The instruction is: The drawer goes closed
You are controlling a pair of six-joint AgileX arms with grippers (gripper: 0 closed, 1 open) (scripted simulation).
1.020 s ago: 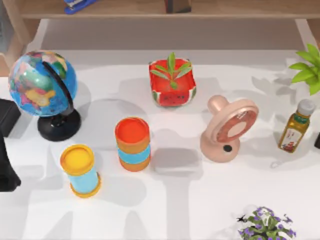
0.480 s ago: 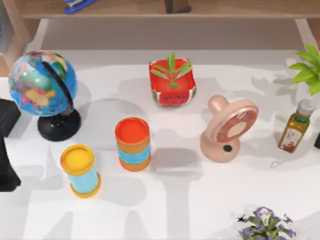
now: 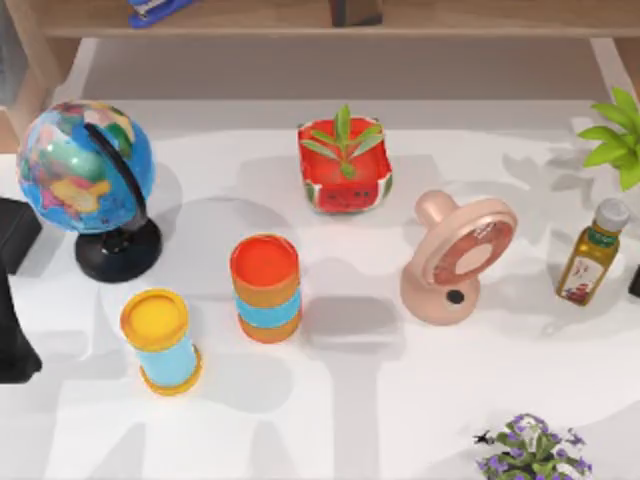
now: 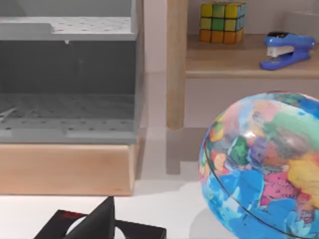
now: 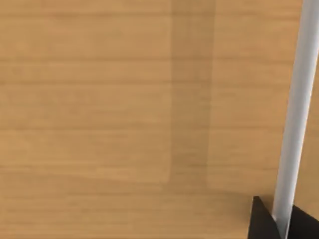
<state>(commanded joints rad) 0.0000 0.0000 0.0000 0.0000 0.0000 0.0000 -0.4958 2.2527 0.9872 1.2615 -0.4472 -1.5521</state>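
- From above, the white tabletop (image 3: pixel 350 410) has a globe (image 3: pixel 85 170) at its left. A yellow-topped can (image 3: pixel 160 340) and an orange-topped can (image 3: pixel 265 287) stand near the globe.
- The left wrist view looks past the globe (image 4: pixel 264 159) to a grey drawer (image 4: pixel 67 74) with a wooden front, pulled out beside a wooden post (image 4: pixel 177 64). A blue stapler (image 4: pixel 284 49) lies on the shelf.
- The right wrist view shows a wood panel (image 5: pixel 124 109) with a white bar (image 5: pixel 296 114) up close.
- I cannot tell how either arm's fingers are set.

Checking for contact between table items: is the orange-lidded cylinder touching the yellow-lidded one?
Apart. The top view shows bare white table between the orange-lidded cylinder and the yellow-lidded cylinder.
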